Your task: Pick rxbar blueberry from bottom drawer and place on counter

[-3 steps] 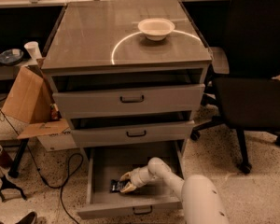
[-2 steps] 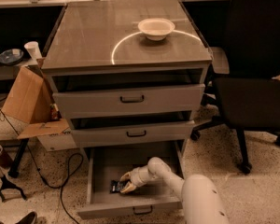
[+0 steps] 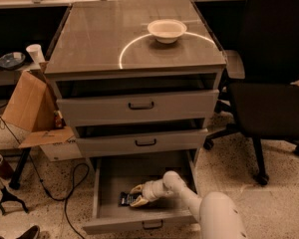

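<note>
Gripper (image 3: 135,195) at bar (image 3: 124,199) in drawer (image 3: 134,226), grip can't be told; bar likely light, flat, slick, so pinch across its narrow width.

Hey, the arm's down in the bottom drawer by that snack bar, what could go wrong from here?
The gripper is at the rxbar blueberry, which lies flat on the bottom drawer floor; the flat wrapper may slip from a grasp. The middle drawer juts out just above, so a straight lift might catch the arm. A white bowl sits on the counter; placing too near could knock it.
</note>
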### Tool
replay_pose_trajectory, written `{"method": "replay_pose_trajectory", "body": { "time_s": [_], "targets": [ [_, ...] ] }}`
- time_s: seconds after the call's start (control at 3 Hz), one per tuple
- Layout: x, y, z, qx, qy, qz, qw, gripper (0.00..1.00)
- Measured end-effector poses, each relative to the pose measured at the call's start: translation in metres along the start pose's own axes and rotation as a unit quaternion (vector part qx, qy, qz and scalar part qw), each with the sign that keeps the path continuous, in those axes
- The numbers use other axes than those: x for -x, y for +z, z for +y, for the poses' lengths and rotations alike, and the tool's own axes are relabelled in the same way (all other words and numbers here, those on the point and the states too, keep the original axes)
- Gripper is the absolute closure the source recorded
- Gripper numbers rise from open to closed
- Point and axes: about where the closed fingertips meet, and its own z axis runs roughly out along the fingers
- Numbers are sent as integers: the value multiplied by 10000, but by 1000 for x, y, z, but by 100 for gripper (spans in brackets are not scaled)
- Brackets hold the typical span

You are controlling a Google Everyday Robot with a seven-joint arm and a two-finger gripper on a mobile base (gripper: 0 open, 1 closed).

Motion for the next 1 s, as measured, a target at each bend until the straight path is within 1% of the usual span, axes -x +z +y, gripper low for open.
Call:
{"method": "replay_pose_trajectory", "body": {
  "time_s": [0.33,0.67,1.0],
  "targets": [
    [10,-17,-4,-46,-59,6,10000,100],
    [47,-58,-20,-180,-267,236,9992,100],
    [85,-81,-24,-180,-426,393,9982,100]
  ]
}}
